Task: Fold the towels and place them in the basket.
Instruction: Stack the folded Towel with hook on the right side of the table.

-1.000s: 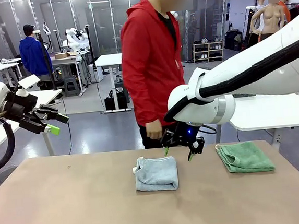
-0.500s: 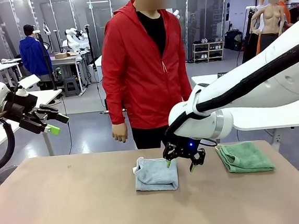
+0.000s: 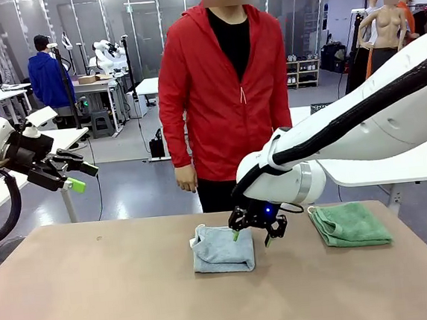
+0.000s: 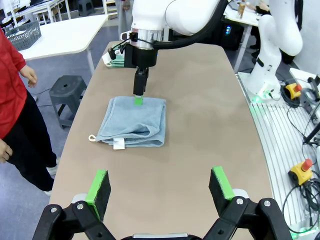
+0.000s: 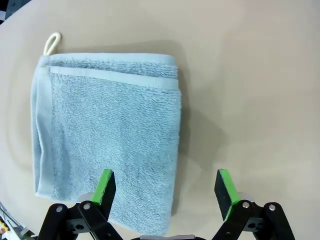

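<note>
A folded grey-blue towel (image 3: 221, 249) lies mid-table, with its white tag (image 4: 118, 144) and loop (image 5: 51, 42) showing. My right gripper (image 3: 251, 236) hangs open just above the towel's right edge; one pad (image 5: 105, 186) is over the towel (image 5: 107, 135), the other over bare table. The mint green towel (image 3: 348, 224) (image 4: 114, 57) lies folded at the right, partly behind my right arm. My left gripper (image 3: 77, 178) is open and empty, raised off the table's left side. In the left wrist view it (image 4: 160, 187) looks down at the grey-blue towel (image 4: 134, 122). A dark mesh basket (image 4: 22, 36) sits on a white side table.
A person in a red jacket (image 3: 222, 92) stands at the far edge, one hand (image 3: 187, 179) hanging beside the table. The brown table (image 3: 98, 290) has bare room at left and front. A grey stool (image 4: 70, 90) stands beside the table.
My right gripper moved left and down onto the right edge of the grey-blue towel. The person turned to face the table. My left arm stayed still.
</note>
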Available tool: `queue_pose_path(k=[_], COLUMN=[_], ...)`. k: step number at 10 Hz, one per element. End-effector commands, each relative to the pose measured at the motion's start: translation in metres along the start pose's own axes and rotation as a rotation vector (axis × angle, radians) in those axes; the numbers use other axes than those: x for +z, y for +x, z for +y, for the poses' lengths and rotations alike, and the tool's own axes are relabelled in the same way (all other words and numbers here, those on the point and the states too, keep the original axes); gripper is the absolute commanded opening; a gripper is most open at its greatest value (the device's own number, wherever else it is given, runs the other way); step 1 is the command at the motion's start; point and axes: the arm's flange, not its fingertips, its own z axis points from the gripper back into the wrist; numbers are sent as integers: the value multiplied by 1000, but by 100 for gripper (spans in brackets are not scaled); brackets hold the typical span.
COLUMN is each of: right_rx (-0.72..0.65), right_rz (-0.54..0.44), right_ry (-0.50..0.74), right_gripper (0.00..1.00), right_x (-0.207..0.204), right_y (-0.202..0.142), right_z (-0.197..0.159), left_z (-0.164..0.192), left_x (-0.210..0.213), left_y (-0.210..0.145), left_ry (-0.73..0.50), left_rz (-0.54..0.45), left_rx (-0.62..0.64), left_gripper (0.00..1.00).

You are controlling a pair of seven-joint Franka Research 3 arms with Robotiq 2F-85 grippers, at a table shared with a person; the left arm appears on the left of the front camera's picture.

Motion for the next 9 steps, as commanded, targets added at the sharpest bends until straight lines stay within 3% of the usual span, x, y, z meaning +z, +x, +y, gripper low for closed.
queue_pose_path(k=[1, 3, 4, 8, 9], right_rx=[10, 18, 12, 10, 17], right_rz=[5, 25, 30, 30, 27], right_ry=[53, 76, 82, 86, 90], right_gripper=[100, 100, 80, 80, 60], right_x=[-5, -12, -13, -15, -15], right_y=[6, 8, 9, 9, 8], right_z=[-1, -1, 0, 2, 2], left_z=[0, 0, 0, 0, 0], left_x=[1, 1, 1, 1, 1], left_y=[0, 0, 0, 0, 0], left_ry=[-3, -3, -3, -3, -3], left_rz=[10, 10, 10, 10, 10], left_rx=[-5, -5, -5, -5, -5], left_gripper=[100, 100, 100, 100, 100])
